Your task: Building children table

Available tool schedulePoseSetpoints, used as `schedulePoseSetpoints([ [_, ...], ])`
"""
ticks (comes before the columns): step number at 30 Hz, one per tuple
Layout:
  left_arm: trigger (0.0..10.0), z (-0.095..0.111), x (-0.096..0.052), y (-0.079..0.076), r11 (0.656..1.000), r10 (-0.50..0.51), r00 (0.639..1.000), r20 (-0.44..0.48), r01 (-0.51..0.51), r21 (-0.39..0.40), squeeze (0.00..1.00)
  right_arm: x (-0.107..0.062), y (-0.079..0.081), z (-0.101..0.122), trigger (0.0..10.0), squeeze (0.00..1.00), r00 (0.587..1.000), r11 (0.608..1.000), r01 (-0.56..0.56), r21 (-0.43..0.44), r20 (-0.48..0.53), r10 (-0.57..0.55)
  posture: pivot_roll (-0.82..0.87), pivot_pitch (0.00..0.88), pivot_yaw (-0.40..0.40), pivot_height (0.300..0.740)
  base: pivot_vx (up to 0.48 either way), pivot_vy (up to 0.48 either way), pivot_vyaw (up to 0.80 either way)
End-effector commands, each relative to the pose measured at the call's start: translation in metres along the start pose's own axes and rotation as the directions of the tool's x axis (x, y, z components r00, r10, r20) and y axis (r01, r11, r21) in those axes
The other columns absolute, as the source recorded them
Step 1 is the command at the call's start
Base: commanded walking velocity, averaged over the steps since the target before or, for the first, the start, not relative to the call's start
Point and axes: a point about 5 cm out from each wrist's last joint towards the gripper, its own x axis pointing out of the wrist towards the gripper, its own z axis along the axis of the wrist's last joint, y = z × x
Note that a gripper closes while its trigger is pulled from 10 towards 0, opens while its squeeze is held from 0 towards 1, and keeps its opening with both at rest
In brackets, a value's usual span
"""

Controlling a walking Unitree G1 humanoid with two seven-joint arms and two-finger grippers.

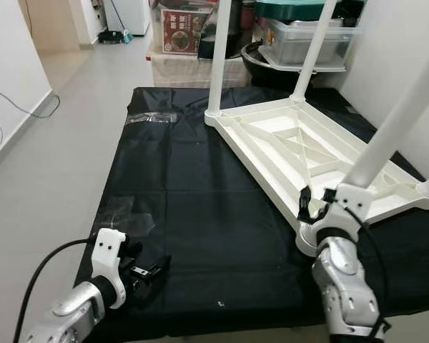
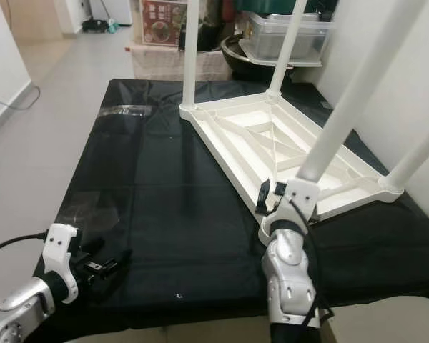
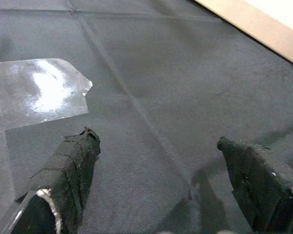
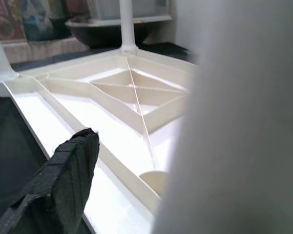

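Observation:
A white children's table point(image 1: 252, 148) lies upside down on a black mat point(image 1: 193, 214), its legs pointing up. My right gripper point(image 1: 317, 200) is at the near corner and open. One black finger point(image 4: 63, 190) stands a clear gap away from the near white leg point(image 1: 393, 128), which blurs close in the right wrist view as the leg point(image 4: 244, 117); the other finger is hidden behind it. My left gripper point(image 1: 146, 275) is down at the mat's front left, open and holding nothing, fingers point(image 3: 73, 170) wide apart.
Clear plastic film point(image 3: 39, 92) lies on the mat by the left gripper, and another piece point(image 1: 150, 116) lies at the far left. Boxes and plastic bins point(image 1: 307, 36) stand behind the mat. A white wall point(image 1: 407, 57) is on the right and grey floor point(image 1: 64, 143) on the left.

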Motion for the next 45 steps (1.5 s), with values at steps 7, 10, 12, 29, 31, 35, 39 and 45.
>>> schedulePoseSetpoints([
  [7,10.0,-0.004,0.004,-0.004,1.0,-0.023,1.0,-0.01,0.024,0.004,0.0,0.001,-0.004,0.019,10.0,1.0,0.998,0.999,-0.036,0.027,0.043,0.034,0.02,0.0,-0.055,0.74,0.0,0.0,0.0],
  [10,10.0,-0.004,0.004,-0.005,1.0,-0.025,1.0,-0.011,0.025,0.005,0.0,0.001,-0.004,0.019,10.0,1.0,0.999,0.999,-0.038,0.029,0.038,0.037,0.02,0.0,-0.055,0.74,0.0,0.0,0.0],
  [12,10.0,-0.005,0.006,-0.005,1.0,-0.026,1.0,-0.011,0.026,0.005,0.0,0.003,-0.005,0.004,10.0,1.0,0.996,0.996,-0.049,0.069,-0.07,0.054,0.03,0.0,-0.058,0.74,0.0,0.0,0.0],
  [29,10.0,0.001,0.003,0.007,0.998,0.06,0.998,0.024,-0.061,0.009,0.0,0.005,0.006,-0.043,10.0,0.0,0.87,0.947,0.026,0.32,-0.474,0.136,0.05,0.0,-0.067,0.74,0.0,0.0,0.0],
  [31,10.0,0.003,0.003,0.009,0.997,0.077,0.996,0.039,-0.077,0.008,0.0,0.004,0.013,-0.041,10.0,0.03,0.862,0.94,0.015,0.339,-0.481,0.16,0.05,0.0,-0.066,0.74,0.0,0.0,0.0],
  [35,10.0,0.005,0.004,0.01,0.996,0.089,0.995,0.048,-0.089,0.01,0.0,0.003,0.019,-0.04,10.0,0.0,0.853,0.937,-0.003,0.349,-0.488,0.184,0.05,0.0,-0.064,0.74,0.0,0.0,0.0],
  [39,10.0,0.006,0.006,0.015,0.991,0.129,0.99,0.056,-0.13,0.017,0.0,0.003,0.028,-0.036,10.0,0.0,0.855,0.941,-0.062,0.333,-0.469,0.222,0.05,0.0,-0.064,0.74,0.0,0.0,0.0],
  [45,10.0,0.008,0.007,0.02,0.984,0.175,0.982,0.074,-0.177,0.02,0.0,0.003,0.036,-0.026,10.0,0.0,0.871,0.953,-0.159,0.259,-0.417,0.259,0.05,0.0,-0.071,0.74,0.0,0.0,0.0],
])
